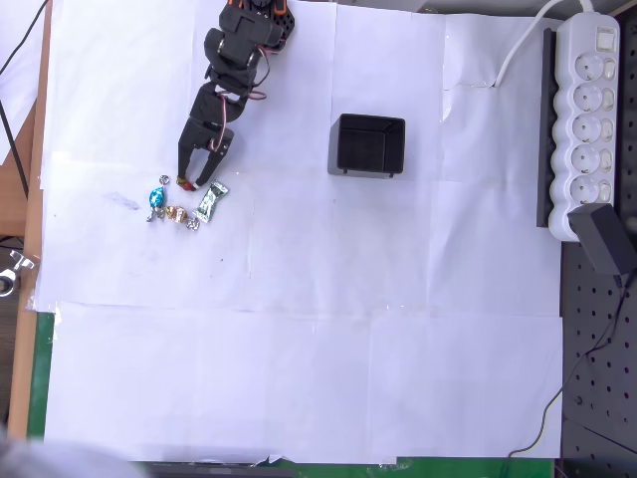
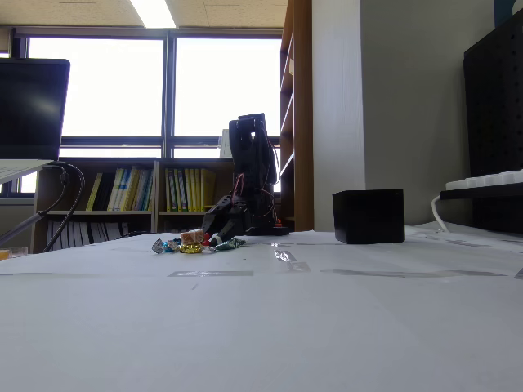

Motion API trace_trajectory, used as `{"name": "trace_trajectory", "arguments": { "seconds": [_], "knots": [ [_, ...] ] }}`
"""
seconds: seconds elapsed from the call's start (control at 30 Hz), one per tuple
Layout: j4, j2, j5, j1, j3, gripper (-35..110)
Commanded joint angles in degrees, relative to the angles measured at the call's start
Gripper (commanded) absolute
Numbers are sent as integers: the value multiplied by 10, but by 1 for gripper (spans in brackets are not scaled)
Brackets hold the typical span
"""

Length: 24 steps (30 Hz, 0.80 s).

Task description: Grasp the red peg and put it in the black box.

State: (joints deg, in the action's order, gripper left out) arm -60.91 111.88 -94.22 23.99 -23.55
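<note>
One black box (image 1: 367, 145) empty; tool (image 1: 189, 181) spread open around red peg (image 1: 184, 181), no grip.

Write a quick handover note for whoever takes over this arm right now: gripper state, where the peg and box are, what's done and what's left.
Gripper: down at the table over the candy cluster, fingers spread on either side of the red peg; not closed on it as far as the overhead view shows.
Red peg: on the white paper between the fingertips, next to the blue candy and the green-and-white candy.
Black box: upright and open, to the right of the arm in the overhead view, its inside dark with no peg visible.
Done: approach to the peg.
Left: close on the peg, lift, carry it to the box, release.
</note>
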Motion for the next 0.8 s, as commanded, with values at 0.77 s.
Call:
{"name": "trace_trajectory", "arguments": {
  "seconds": [0.77],
  "knots": [
    [1254, -576, 210, -120, -309, 0]
  ]
}}
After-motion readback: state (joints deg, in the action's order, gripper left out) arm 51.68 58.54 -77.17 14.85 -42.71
